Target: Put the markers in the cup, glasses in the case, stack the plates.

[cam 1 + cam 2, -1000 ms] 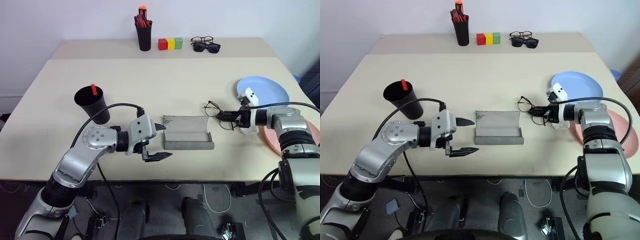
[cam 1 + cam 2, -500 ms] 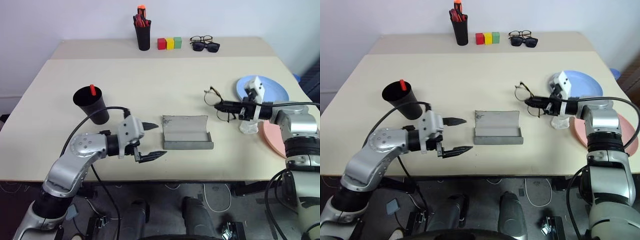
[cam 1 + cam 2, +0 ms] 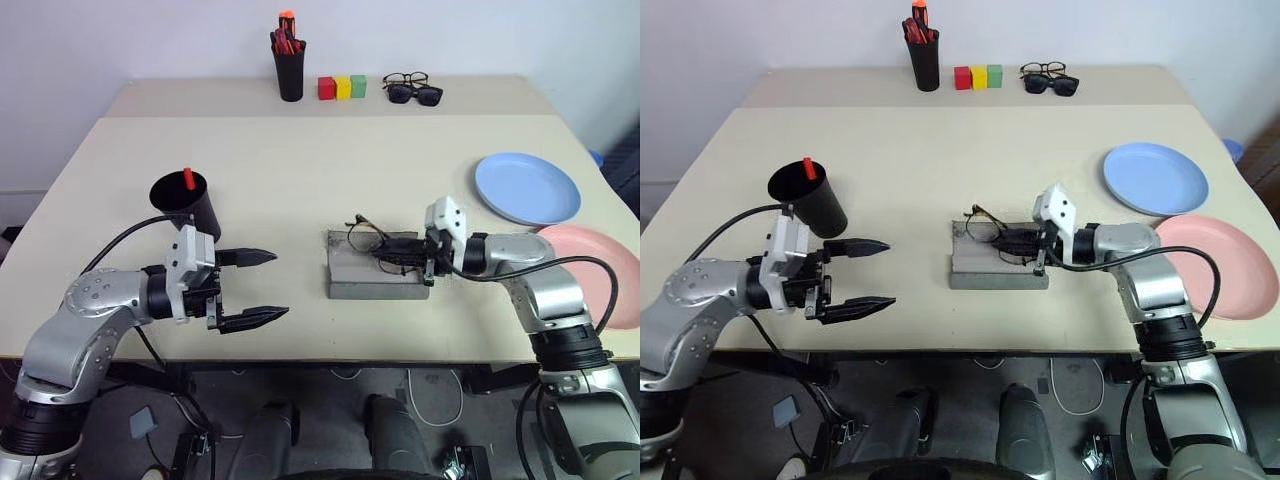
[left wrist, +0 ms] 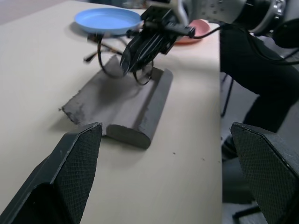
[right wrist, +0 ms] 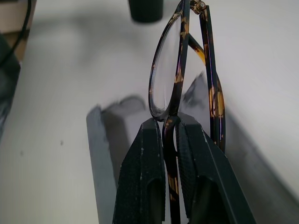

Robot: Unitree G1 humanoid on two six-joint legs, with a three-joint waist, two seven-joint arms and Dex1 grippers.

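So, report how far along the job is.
Done: a red marker stands in the cup. In hand: the right claw holds the glasses over the open case. Left: the blue plate and pink plate lie unstacked.

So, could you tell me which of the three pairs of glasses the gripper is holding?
The thin tortoiseshell-framed pair, pinched by the right gripper over the grey case; the others lie by the blocks.

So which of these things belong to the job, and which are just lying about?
Job:
- glasses, held by right tool
- case
- cup with red marker
- blue plate
- pink plate

Lying about:
- pen holder
- coloured blocks
- sunglasses
- thick-framed spectacles
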